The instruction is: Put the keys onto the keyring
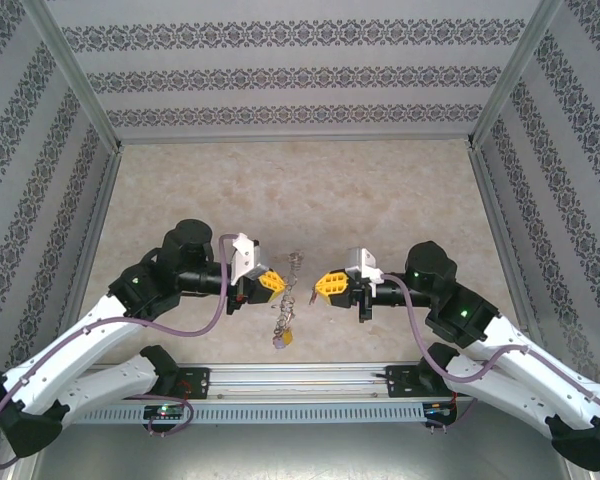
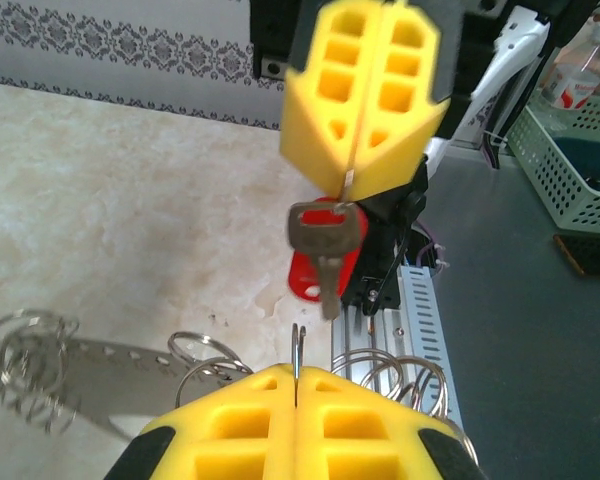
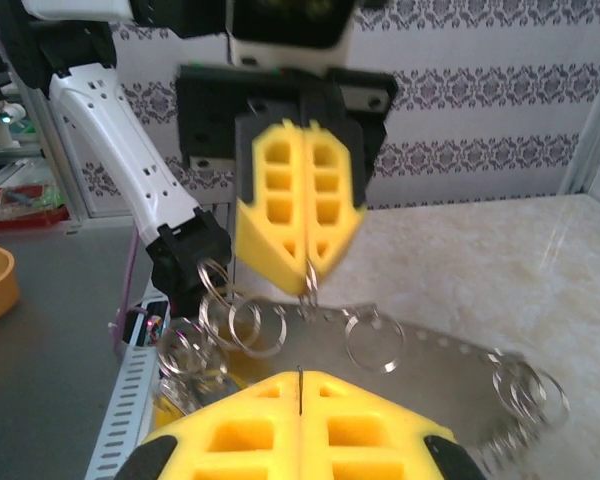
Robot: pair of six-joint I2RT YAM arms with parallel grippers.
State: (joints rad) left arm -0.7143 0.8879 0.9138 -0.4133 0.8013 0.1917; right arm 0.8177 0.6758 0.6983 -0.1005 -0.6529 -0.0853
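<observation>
Currently apparent: threading step, key to keyring.

Item 1, right gripper (image 2: 352, 170): yellow fingers (image 3: 380, 435) pressed together with no gap, pinching a thin wire loop. From that loop a small silver key (image 2: 325, 235) with its red tag (image 2: 310, 278) dangles freely above the table (image 1: 280, 190), tip downward.

Item 2, left gripper (image 3: 306, 265): fingers (image 2: 230, 435) likewise closed flat, clamped on the thin silver wire of the keyring (image 2: 297, 345), seen edge-on. It sits directly opposite the key, near it but apart. Whether the pinched spot is the ring's split end cannot be told.

Item 3, surroundings: a perforated metal strip (image 3: 430, 350) carrying split rings (image 3: 372, 340) hangs above the table. A yellow tag (image 1: 283, 338) lies between the two arms.

Handling note, judged: the two grippers face tip to tip, so alignment is mostly set.
- Hold the left pinch fixed.
- Advance the right slowly so the hanging key does not swing.
- Bring the key's loop square onto the ring wire, in one plane.
- A tilted approach would likely slide past the wire rather than catch it.
</observation>
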